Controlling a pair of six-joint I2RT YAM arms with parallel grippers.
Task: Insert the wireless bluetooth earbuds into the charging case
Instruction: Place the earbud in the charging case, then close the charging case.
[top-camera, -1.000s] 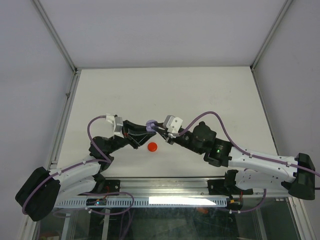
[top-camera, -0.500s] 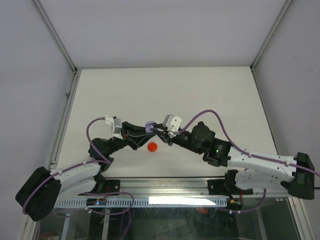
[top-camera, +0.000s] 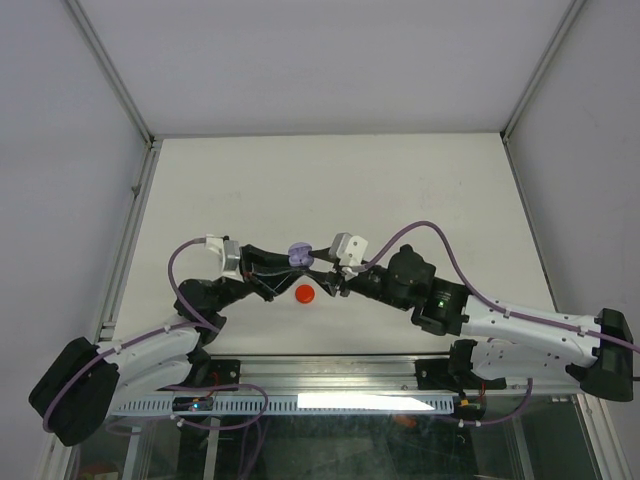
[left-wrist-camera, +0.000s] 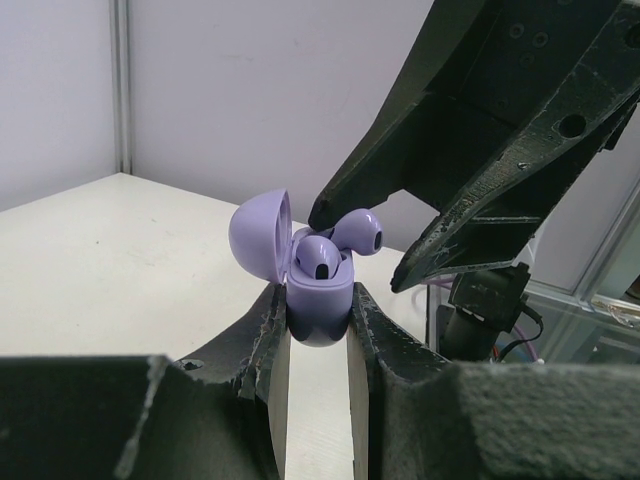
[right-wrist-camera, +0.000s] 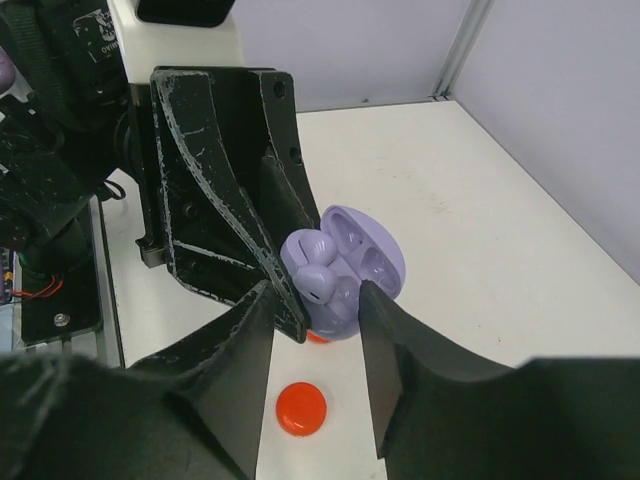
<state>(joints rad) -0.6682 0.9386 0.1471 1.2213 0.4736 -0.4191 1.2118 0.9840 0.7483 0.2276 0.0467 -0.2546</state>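
L gripper (left-wrist-camera: 315, 297) clamped on lavender charging case (left-wrist-camera: 322, 318), upright, lid open, over table (top-camera: 400, 180). Two lavender earbuds at case mouth: one (left-wrist-camera: 318, 255) low in the case, the other (left-wrist-camera: 358, 232) riding higher. R gripper (right-wrist-camera: 315, 295) jaws narrowly parted, straddling case top, gaps either side of bud. Red disc (right-wrist-camera: 303, 408) on table nearby.

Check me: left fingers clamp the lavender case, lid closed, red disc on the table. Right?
No: the lid is open, tipped back, with earbuds showing inside; the left wrist view shows it. The left fingers do clamp the case, and the red disc is on the table.
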